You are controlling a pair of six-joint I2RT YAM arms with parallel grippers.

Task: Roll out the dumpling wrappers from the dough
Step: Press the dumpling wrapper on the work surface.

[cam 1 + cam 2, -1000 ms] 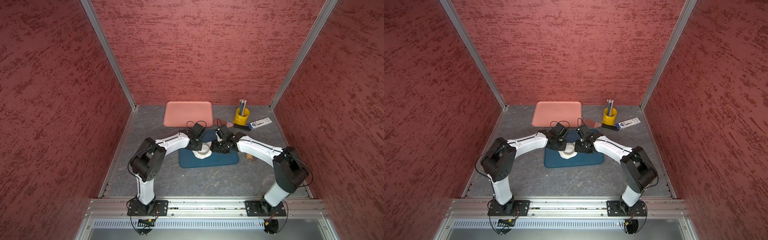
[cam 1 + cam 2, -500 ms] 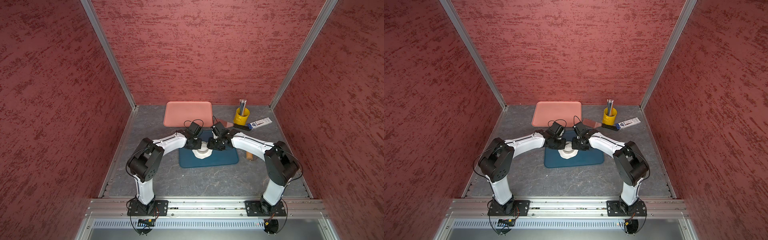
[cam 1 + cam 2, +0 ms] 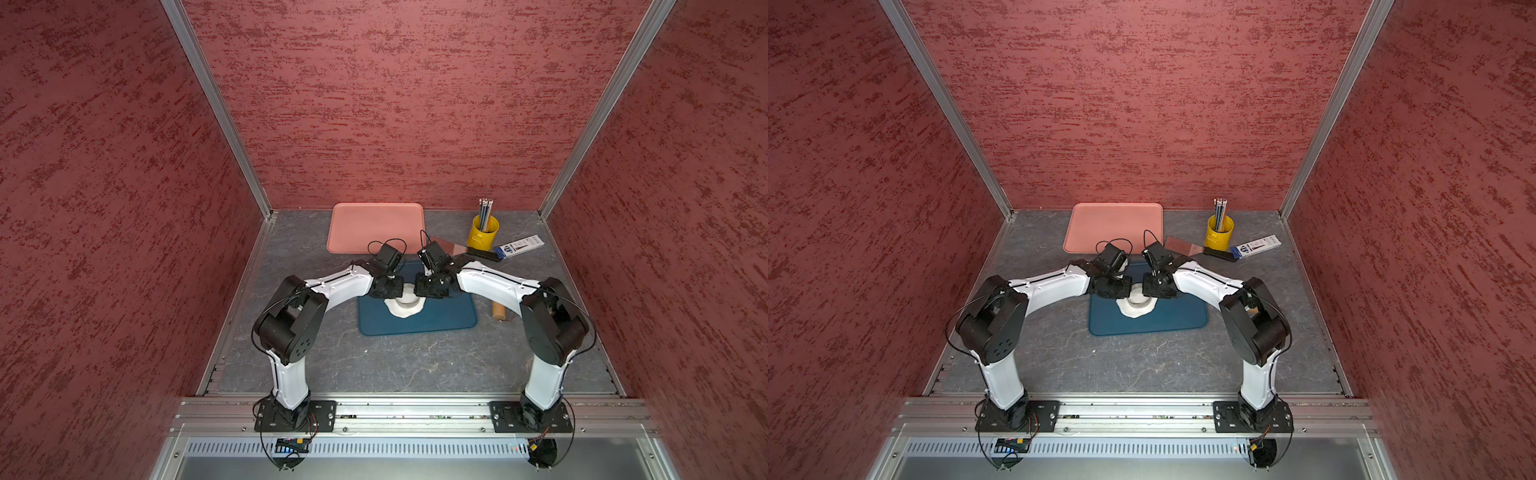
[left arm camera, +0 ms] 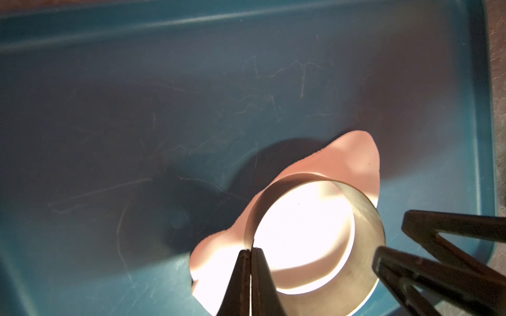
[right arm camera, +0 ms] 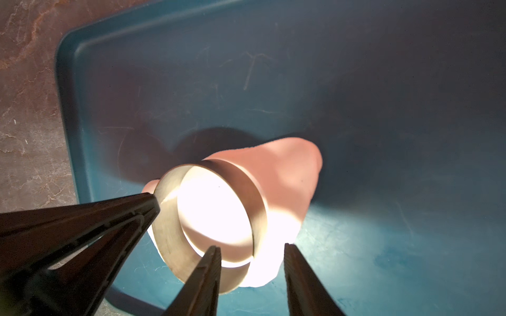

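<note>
The dough (image 3: 405, 311) (image 3: 1138, 311) lies flattened, with an irregular outline, on the blue tray (image 3: 449, 320) (image 3: 1179, 320). A metal ring cutter (image 4: 367, 227) (image 5: 167, 232) stands on it and frames a round patch of dough. A separate dumpling wrapper is out of view. My left gripper (image 4: 250, 250) (image 3: 390, 291) is shut on the ring's thin wall. At the opposite side my right gripper (image 5: 252, 250) (image 3: 428, 291) is open astride the wall, one finger inside the ring and one outside. Dough (image 4: 350, 161) (image 5: 287, 169) spreads beyond the ring.
A pink tray (image 3: 374, 226) lies behind the blue one. At the back right stand a yellow cup of pencils (image 3: 482, 237), a pencil box (image 3: 519, 245) and a broad-bladed scraper (image 3: 446, 245). A wooden rolling pin (image 3: 498, 309) lies right of the blue tray.
My left gripper has closed the last bit onto the ring's wall. The right arm has swung left, bringing its narrowed jaws over the ring.
</note>
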